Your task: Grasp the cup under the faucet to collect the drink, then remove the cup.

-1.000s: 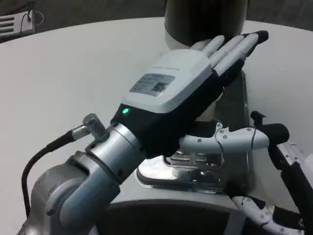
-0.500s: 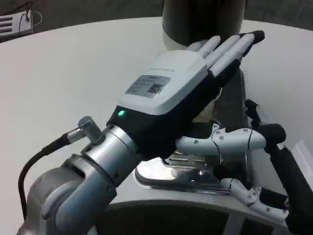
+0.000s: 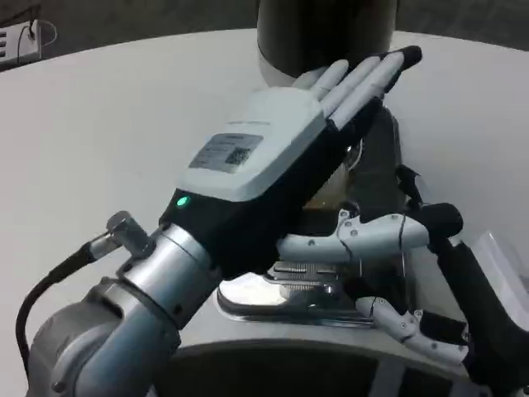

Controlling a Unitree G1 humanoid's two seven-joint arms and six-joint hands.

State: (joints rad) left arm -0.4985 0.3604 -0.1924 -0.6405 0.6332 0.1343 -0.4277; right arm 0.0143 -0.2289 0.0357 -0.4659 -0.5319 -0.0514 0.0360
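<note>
Left hand (image 3: 273,157) is held flat, fingers straight, over the tray (image 3: 281,299) before the dispenser (image 3: 326,33), apparently to reach the faucet; right hand (image 3: 430,281) is beside the tray, grip indeterminable; cup hidden.

The left hand (image 3: 277,153) lies flat across the middle of the picture, hiding whatever stands beneath its palm; no cup can be made out there. The dark dispenser (image 3: 326,29) beyond its fingertips is cut off by the top edge. The right hand (image 3: 438,289), lower right, runs off the corner, its grip unclear.
</note>
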